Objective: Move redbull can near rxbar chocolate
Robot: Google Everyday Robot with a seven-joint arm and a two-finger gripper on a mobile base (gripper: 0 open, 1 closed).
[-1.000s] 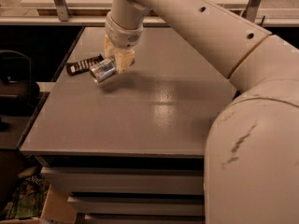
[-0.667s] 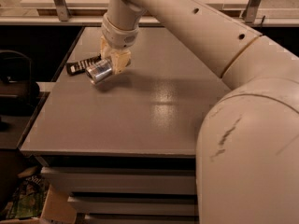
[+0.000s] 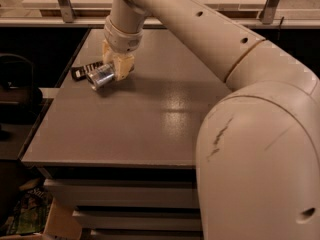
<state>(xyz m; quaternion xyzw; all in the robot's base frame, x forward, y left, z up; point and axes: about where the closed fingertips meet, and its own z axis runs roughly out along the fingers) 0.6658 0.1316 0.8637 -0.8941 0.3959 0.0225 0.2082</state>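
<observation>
The redbull can point(image 3: 101, 77) is a slim silver can, tilted on its side with its round end toward the camera, held between the fingers of my gripper point(image 3: 116, 70). The gripper is shut on the can at the table's far left. The rxbar chocolate point(image 3: 82, 70) is a small flat dark bar with white lettering, lying on the table just left of and behind the can, partly hidden by it. Can and bar are very close; I cannot tell if they touch or if the can rests on the table.
The grey table point(image 3: 150, 119) has its left edge point(image 3: 45, 114) close to the bar and can. My large arm point(image 3: 250, 134) fills the right side. A dark chair point(image 3: 17, 89) stands at the left. A railing point(image 3: 165, 14) runs behind the table.
The gripper with the can has moved slightly left, closer to the bar.
</observation>
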